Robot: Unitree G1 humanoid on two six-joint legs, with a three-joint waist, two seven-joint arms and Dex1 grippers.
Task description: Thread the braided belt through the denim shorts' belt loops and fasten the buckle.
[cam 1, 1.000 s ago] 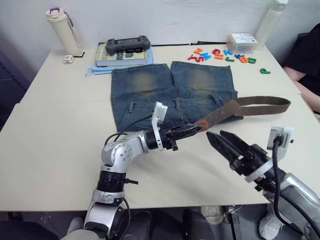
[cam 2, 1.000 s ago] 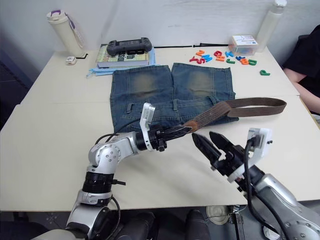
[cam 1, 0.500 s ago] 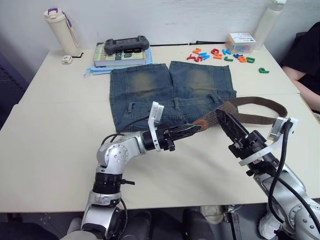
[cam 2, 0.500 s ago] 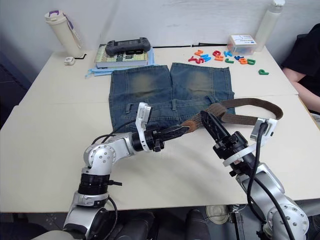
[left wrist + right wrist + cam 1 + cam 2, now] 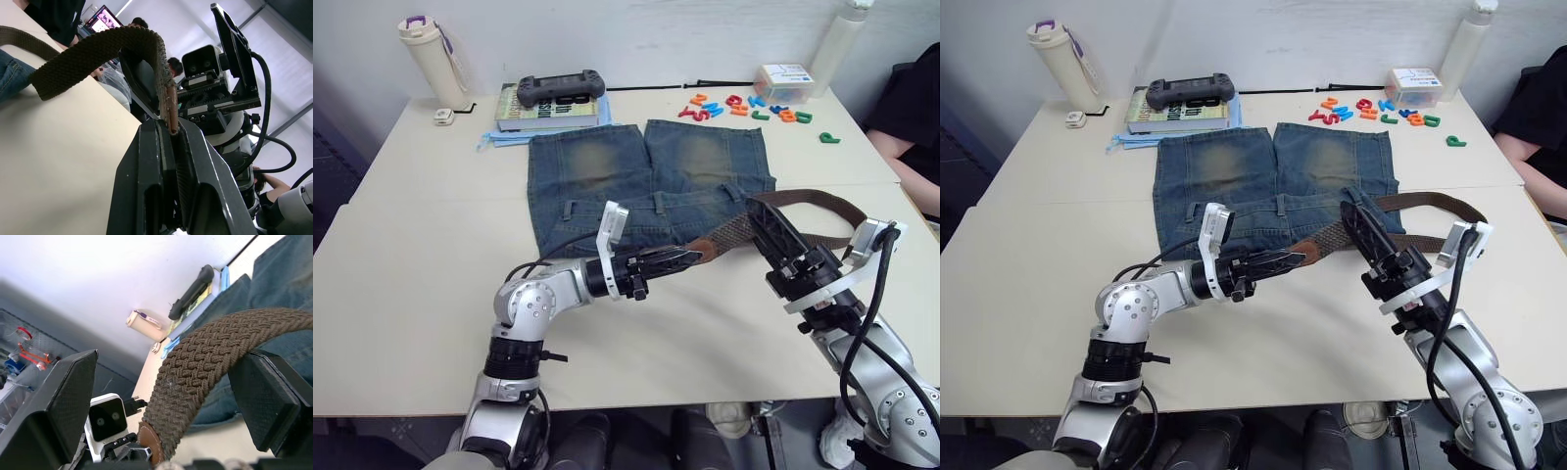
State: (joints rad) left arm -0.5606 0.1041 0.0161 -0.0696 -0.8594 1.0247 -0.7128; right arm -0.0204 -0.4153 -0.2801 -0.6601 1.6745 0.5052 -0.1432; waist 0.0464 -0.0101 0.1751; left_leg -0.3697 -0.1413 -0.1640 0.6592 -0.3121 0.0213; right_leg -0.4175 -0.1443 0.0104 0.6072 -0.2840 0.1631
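The denim shorts lie flat mid-table, waistband toward me, with belt loops along it. The braided belt curves from the shorts' right side and rises off the table toward my left gripper, which is shut on the belt's tan leather end. My right gripper is open and straddles the woven strap just right of that end, one finger on each side. The buckle is hidden.
A book with a game controller on it sits behind the shorts. A cream bottle stands far left. Coloured letters and a small box lie far right. A person's arm is at the right edge.
My right gripper has moved a short way from beside the belt and now straddles the strap. The left gripper still holds the tan end, drawn slightly nearer.
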